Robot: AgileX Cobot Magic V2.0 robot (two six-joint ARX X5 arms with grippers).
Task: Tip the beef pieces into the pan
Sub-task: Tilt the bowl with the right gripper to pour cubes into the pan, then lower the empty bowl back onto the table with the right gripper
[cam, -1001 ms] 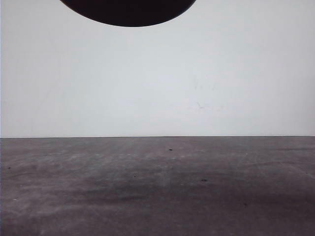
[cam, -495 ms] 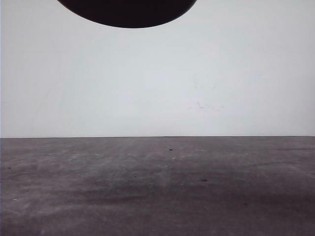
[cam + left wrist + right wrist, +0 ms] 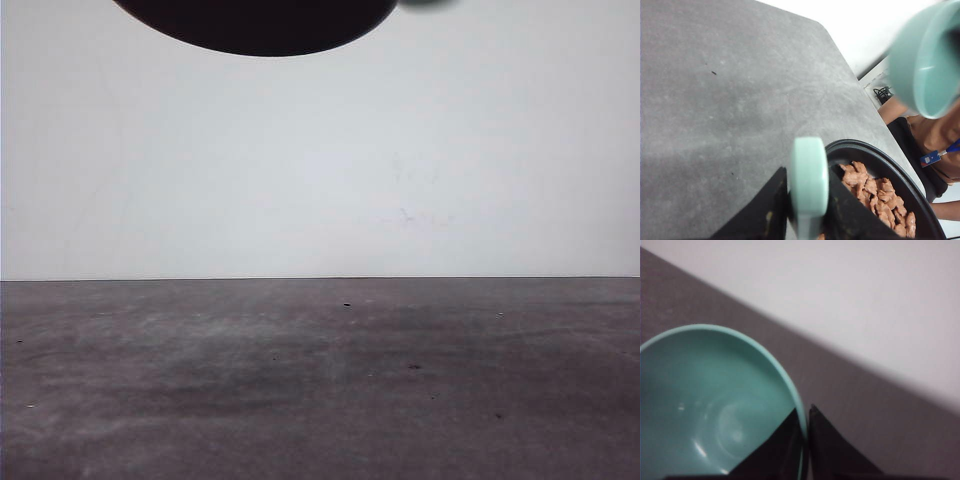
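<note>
Front view: pan [image 3: 255,25] up high, well above the bare table [image 3: 320,390]. Left wrist view: left gripper [image 3: 807,220] clamped on the mint handle [image 3: 808,180], beef pieces [image 3: 880,200] lying inside the pan, pour apparently done. Right wrist view: right gripper [image 3: 805,440] pinching the rim of the emptied bowl [image 3: 715,410]. Nothing obstructing.

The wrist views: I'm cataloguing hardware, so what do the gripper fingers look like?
The left gripper has black, wedge-shaped fingers with flat faces. The right gripper has the same matte black, tapering fingers. No cables or markings can be made out.
</note>
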